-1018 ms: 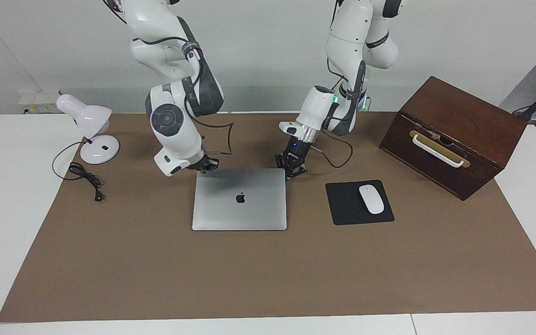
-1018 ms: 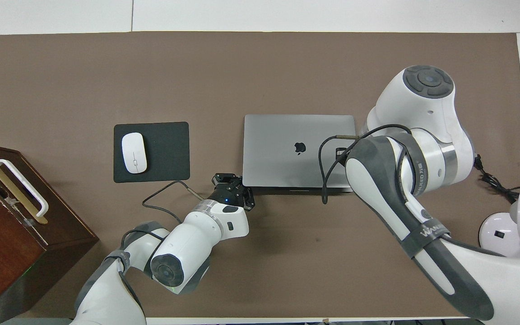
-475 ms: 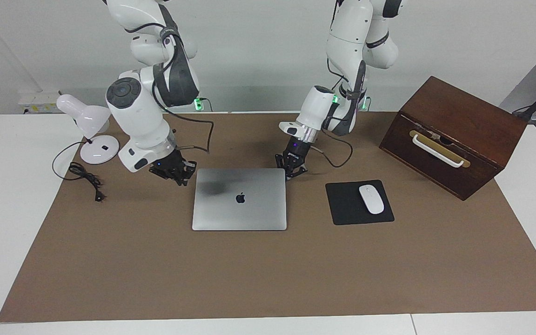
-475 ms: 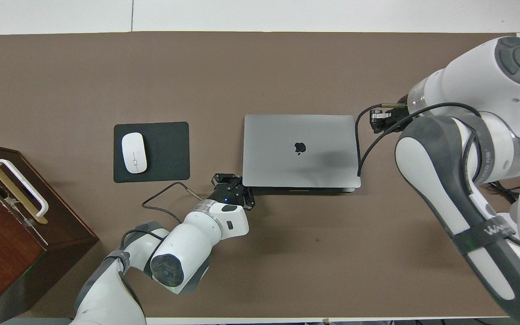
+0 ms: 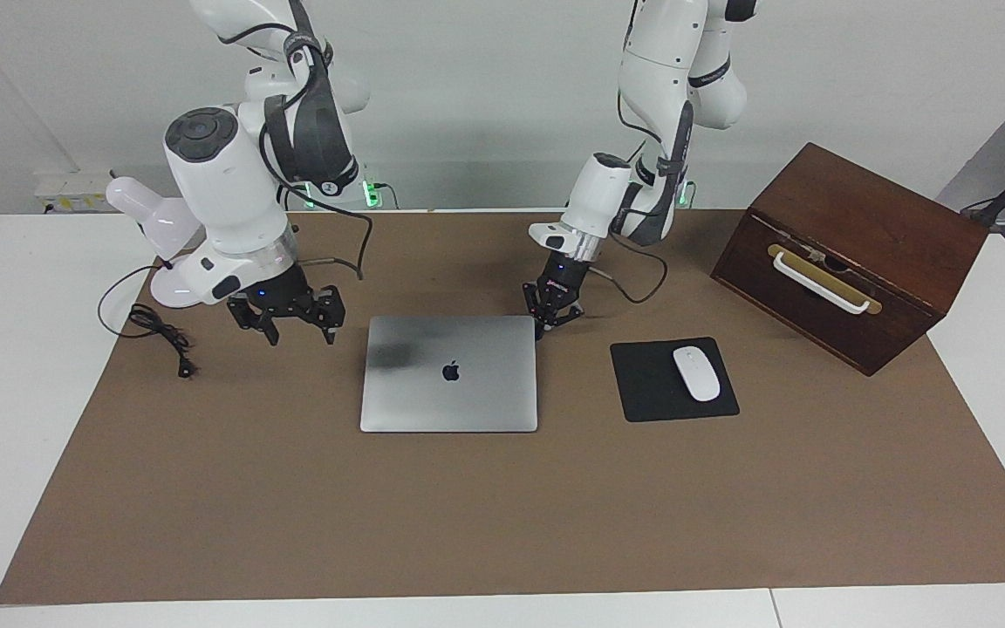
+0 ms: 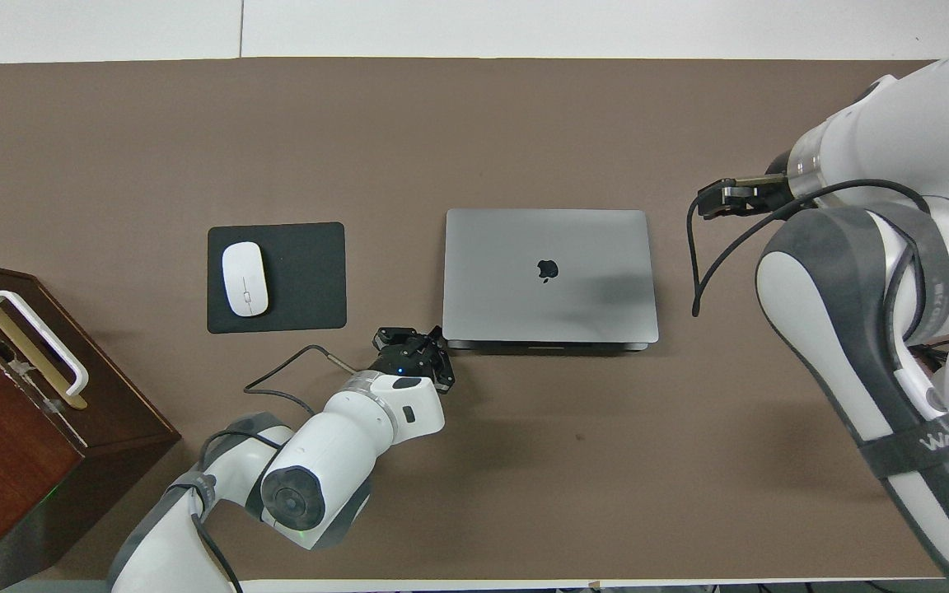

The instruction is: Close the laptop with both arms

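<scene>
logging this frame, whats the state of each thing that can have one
laptop: lid shut, flat on the mat
left gripper: shut, at the laptop's corner
right gripper: open, holds nothing, beside the laptop
wooden box: closed
mouse: lying on its mouse pad

Silver-grey laptop, lid plain, small black apple logo at centre. Brown mat across white table. Black square mouse pad under glossy white mouse. Dark reddish-brown wooden box, brass plate, white handle. White desk lamp with black cord. White arms with dark grey joint caps and black cables; green light at both arm bases. Black left gripper and black right gripper, each with a tiny blue light.
</scene>
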{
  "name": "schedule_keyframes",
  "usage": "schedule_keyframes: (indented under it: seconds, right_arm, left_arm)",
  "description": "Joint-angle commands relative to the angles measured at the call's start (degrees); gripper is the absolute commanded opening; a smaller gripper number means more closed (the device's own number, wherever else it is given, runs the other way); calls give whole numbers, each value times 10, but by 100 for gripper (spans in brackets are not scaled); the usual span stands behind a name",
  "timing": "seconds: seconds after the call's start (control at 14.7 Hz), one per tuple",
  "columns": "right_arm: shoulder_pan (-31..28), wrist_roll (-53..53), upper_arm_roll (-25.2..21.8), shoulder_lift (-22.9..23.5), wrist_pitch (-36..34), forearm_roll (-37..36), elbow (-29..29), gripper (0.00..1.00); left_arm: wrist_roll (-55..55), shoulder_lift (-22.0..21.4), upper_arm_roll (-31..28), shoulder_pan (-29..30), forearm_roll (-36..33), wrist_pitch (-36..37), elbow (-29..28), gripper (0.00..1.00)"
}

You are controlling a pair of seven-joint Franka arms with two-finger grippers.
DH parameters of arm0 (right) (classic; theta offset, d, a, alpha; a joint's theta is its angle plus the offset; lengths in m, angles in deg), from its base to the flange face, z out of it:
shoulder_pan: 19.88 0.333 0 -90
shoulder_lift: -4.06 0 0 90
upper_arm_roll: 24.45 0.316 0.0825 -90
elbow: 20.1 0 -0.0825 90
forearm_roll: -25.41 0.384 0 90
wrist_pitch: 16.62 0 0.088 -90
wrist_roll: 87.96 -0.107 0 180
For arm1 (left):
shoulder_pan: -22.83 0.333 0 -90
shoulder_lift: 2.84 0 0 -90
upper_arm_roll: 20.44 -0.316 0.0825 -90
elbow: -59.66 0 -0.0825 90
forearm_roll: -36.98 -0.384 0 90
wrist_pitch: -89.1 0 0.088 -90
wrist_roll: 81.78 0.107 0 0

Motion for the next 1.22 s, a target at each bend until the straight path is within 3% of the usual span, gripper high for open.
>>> schedule_keyframes:
  seconds: [0.0,0.27,0.48,0.54,0.68,1.02,1.15]
  right_arm:
    - [-16,37,1,-31,-8,-19,4,100]
    - [-21,37,1,-80,-54,-27,7,100]
    - [-20,27,1,-121,-103,-20,23,100]
    - [-20,19,1,-133,-111,-18,25,100]
    - [-20,15,1,-159,-118,-15,40,100]
    - [-29,15,1,-170,-87,13,61,100]
    - [-30,19,1,-154,-86,13,34,100]
  left_arm:
    - [-6,-100,-3,24,-1,115,-24,0]
    - [1,-180,-6,53,-1,290,9,0]
    - [21,-222,-8,83,-1,448,74,0]
    - [33,-230,-8,100,-1,499,102,20]
    - [54,-232,-8,127,-1,577,149,100]
    - [52,-267,-9,222,-1,642,173,100]
    - [49,-265,-9,276,-1,705,218,100]
